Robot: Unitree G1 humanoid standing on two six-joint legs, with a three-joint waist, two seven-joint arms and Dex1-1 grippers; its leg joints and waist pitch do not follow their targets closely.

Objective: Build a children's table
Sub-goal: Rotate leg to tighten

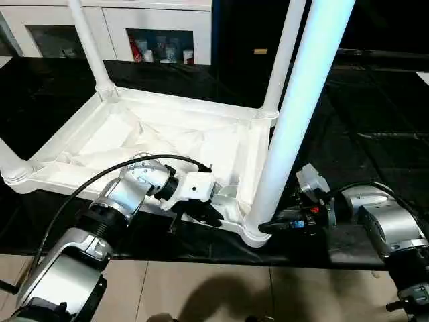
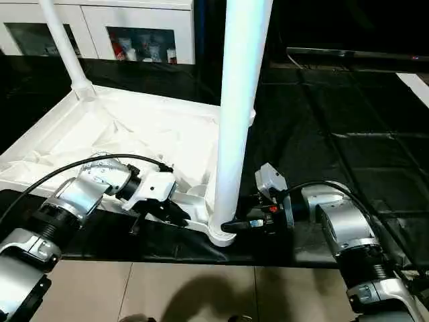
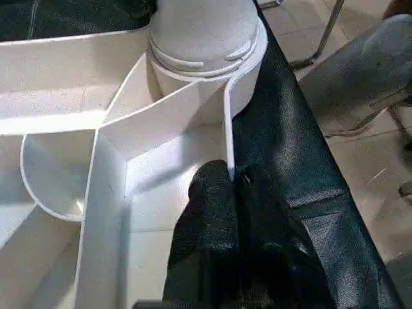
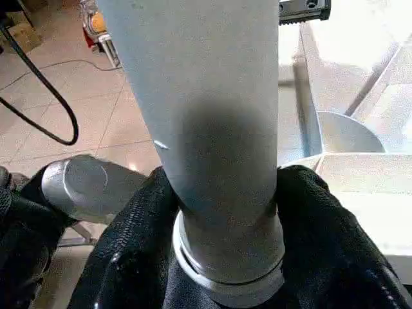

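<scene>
The left gripper point(image 1: 201, 213) is clamped tight on the thin outer rim of the table top point(image 1: 167, 134), its two black fingers point(image 3: 212, 212) pinching the white wall just beside the near corner socket. Its silver forearm reaches in from the lower left, wrist bent so the gripper lies about level along the near edge.

The right gripper point(image 2: 242, 223) grasps the near leg point(image 1: 301, 107) at its very base, one black finger point(image 4: 138, 244) on each side of the tube where it meets the socket point(image 2: 221, 235). That arm comes in from the lower right, the gripper level and pointing toward the leg.

The table top lies upside down on the black worktop point(image 1: 375, 114), ribbed underside facing up. The near leg stands upright in the near right corner socket. Another leg point(image 1: 90, 47) rises from the far left corner and a third point(image 1: 285, 54) from the far right corner. A white cabinet point(image 1: 161, 30) with glass doors stands behind the worktop.
</scene>
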